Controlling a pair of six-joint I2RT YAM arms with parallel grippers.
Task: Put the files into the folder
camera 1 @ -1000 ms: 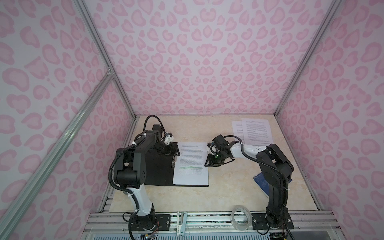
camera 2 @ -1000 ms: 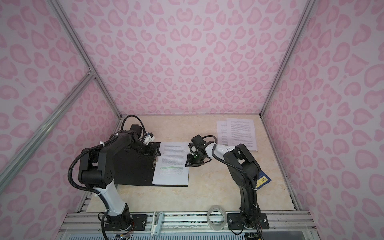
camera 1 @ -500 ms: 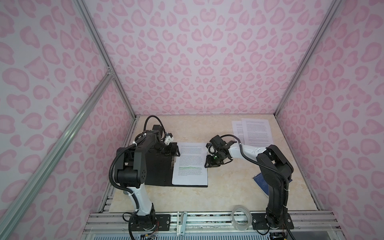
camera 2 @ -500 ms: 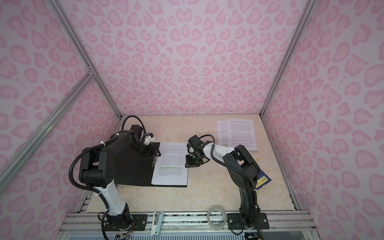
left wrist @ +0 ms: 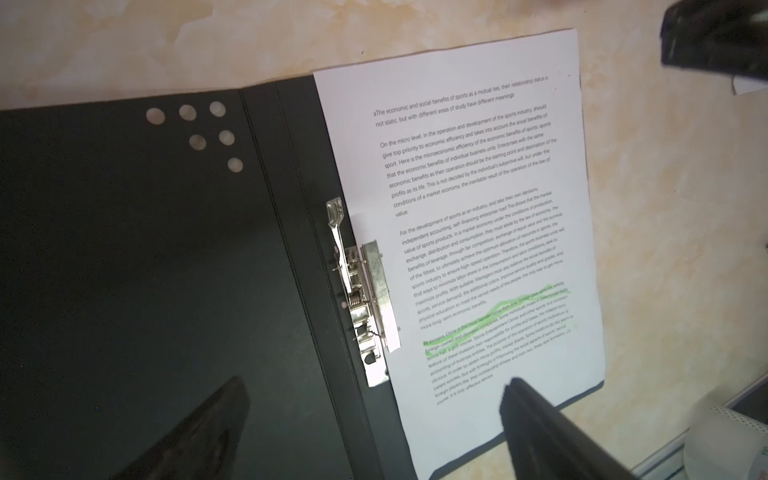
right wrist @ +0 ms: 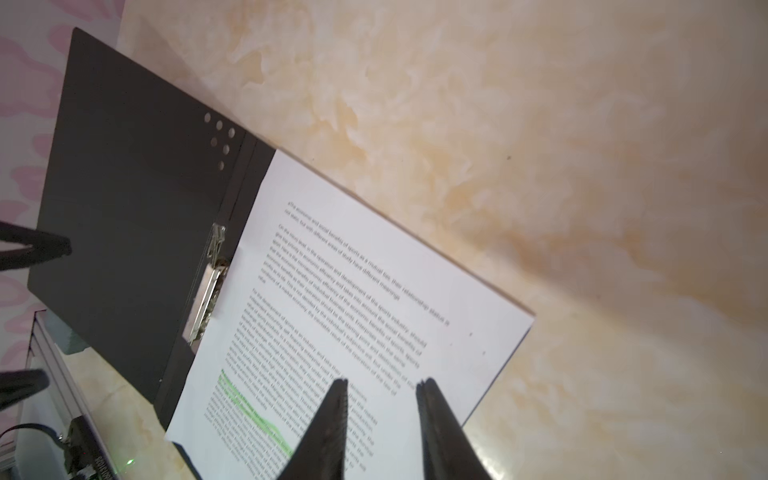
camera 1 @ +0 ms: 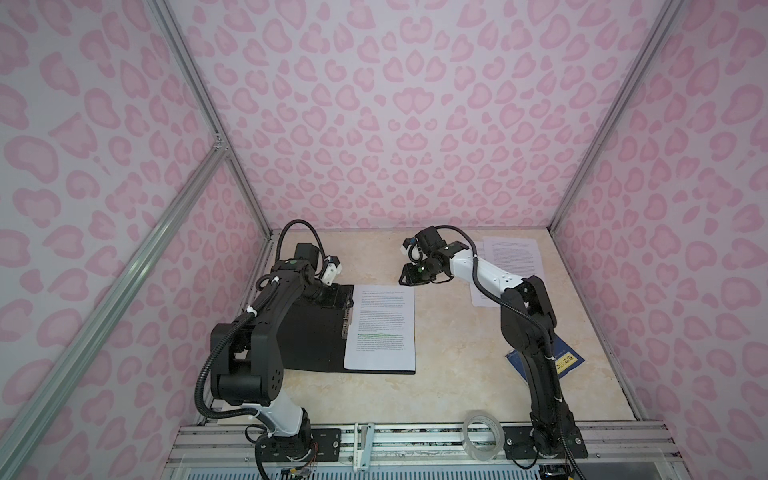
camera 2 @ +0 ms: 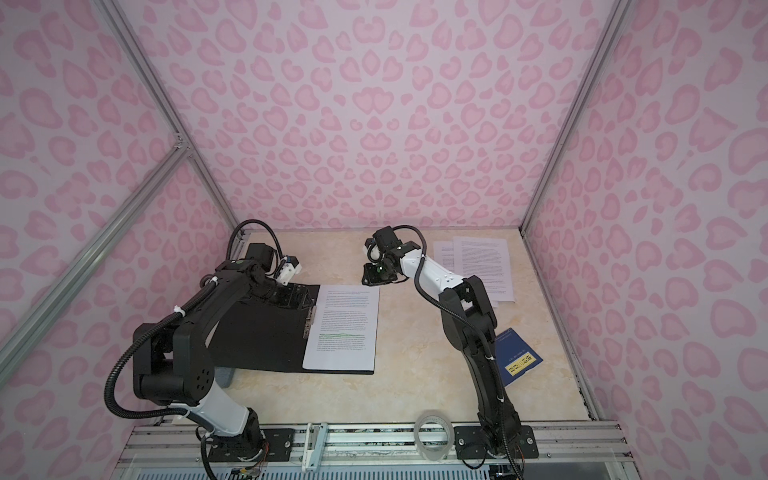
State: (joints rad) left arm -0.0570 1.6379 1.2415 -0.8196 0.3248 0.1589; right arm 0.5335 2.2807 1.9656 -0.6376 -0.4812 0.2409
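The folder (camera 1: 316, 340) (camera 2: 266, 332) lies open at the left of the table, black inside up, with its metal clip (left wrist: 365, 299) (right wrist: 205, 299) along the spine. One of the files (camera 1: 380, 328) (camera 2: 343, 328) (left wrist: 469, 232) (right wrist: 353, 316), a printed sheet with green highlighted lines, lies flat on the folder's right half. Two more files (camera 1: 513, 253) (camera 2: 482, 257) lie overlapped at the back right. My left gripper (camera 1: 334, 297) (left wrist: 374, 382) hovers wide open over the folder's far end. My right gripper (camera 1: 409, 276) (right wrist: 382, 384) hangs above the sheet's far right corner, jaws apart and empty.
A dark blue booklet (camera 1: 565, 361) (camera 2: 519, 359) with a yellow label lies at the right, beside the right arm. A roll of clear tape (camera 1: 482, 432) (camera 2: 432, 430) stands on the front metal rail. Pink patterned walls close in on three sides.
My right gripper has lifted and moved from the sheet's right edge toward the back of the table. The sheet stayed in place on the folder. The left arm has lifted a little.
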